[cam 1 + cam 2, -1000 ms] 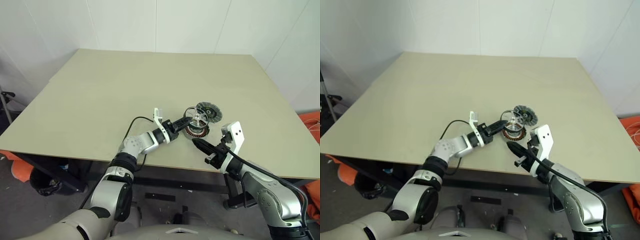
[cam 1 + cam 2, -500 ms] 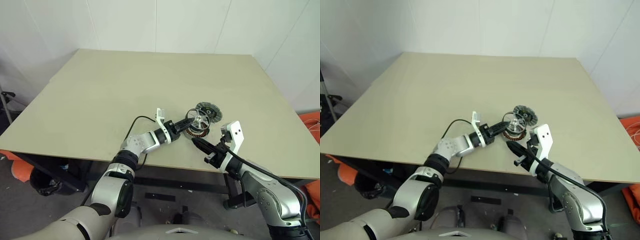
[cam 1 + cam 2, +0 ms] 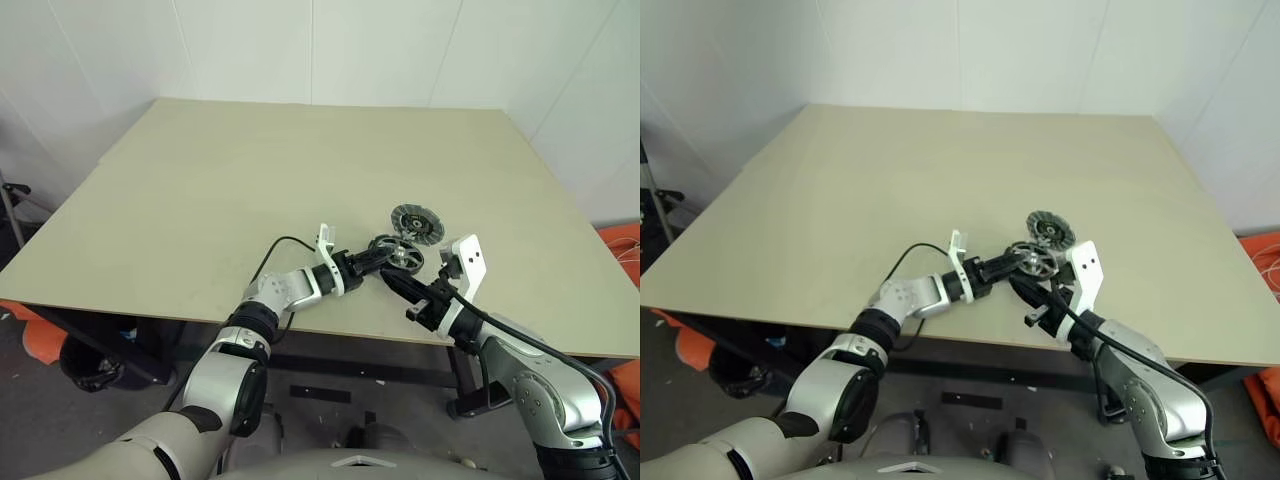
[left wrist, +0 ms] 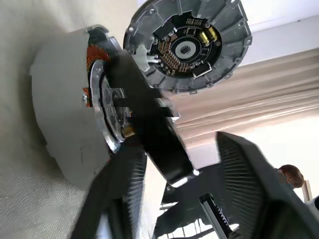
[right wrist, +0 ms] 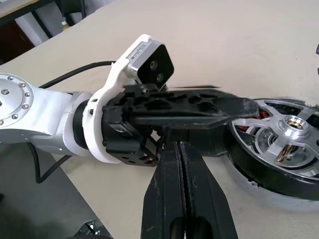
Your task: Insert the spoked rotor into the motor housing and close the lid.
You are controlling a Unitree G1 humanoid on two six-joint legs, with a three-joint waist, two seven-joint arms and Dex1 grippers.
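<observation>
At the near edge of the table (image 3: pixel 200 190), the right gripper (image 3: pixel 393 281) has its two black fingers pressed flat together, clenched on nothing, its tip lying just near of the left gripper's fingers. The left gripper (image 3: pixel 385 254) reaches in level from the left, toward the right. Its fingers (image 4: pixel 249 184) stand spread apart, and the rim of the spoked rotor (image 5: pixel 286 144) sits between them; from these angles it is hard to be sure whether a pad still touches that rim, but the hand looks released rather than clamped. The spoked rotor, black-rimmed with a shiny silver spoked face and centre hub, lies on top of, not yet seated in, the motor housing (image 4: pixel 65 114), a short grey cylinder with copper-coloured windings showing around its edge. The housing rests on the table near the front edge, right of centre. Farther back and slightly to the right, just beside the housing and apart from both grippers, the lid (image 3: pixel 417 223) lies on the tabletop, a dark grey round disc with radial slots.
</observation>
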